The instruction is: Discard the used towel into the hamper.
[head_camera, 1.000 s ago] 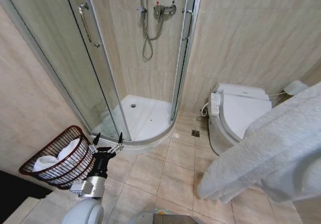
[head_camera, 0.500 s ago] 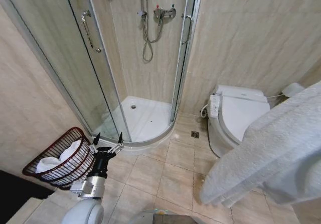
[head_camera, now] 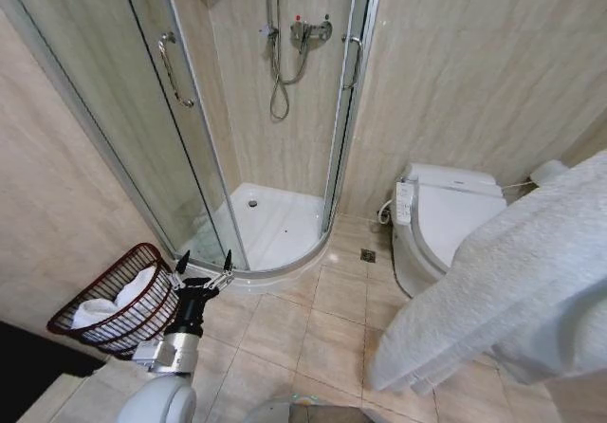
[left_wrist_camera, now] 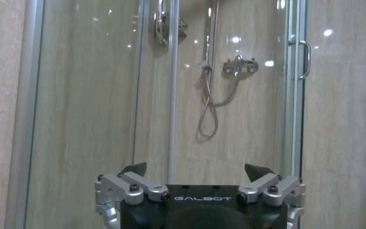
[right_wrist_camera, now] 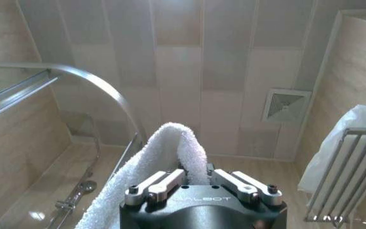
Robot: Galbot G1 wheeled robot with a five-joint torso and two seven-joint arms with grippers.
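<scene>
Right gripper (right_wrist_camera: 192,180) pinching a big white towel (head_camera: 512,281) with its fingers, towel hanging over the floor (head_camera: 313,333) beside the toilet (head_camera: 438,224), left gripper (head_camera: 203,264) spreading its fingers wide, empty, just beside the hamper (head_camera: 119,302) sitting on the floor by the shower (head_camera: 270,224)

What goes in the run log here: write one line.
right gripper: shut on white terry towel, raised | left gripper: open, idle beside dark red-brown wire hamper | towel not yet in hamper

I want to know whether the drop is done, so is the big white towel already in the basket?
No, the right gripper is shut on the towel, held up near the toilet, apart from the basket.
</scene>
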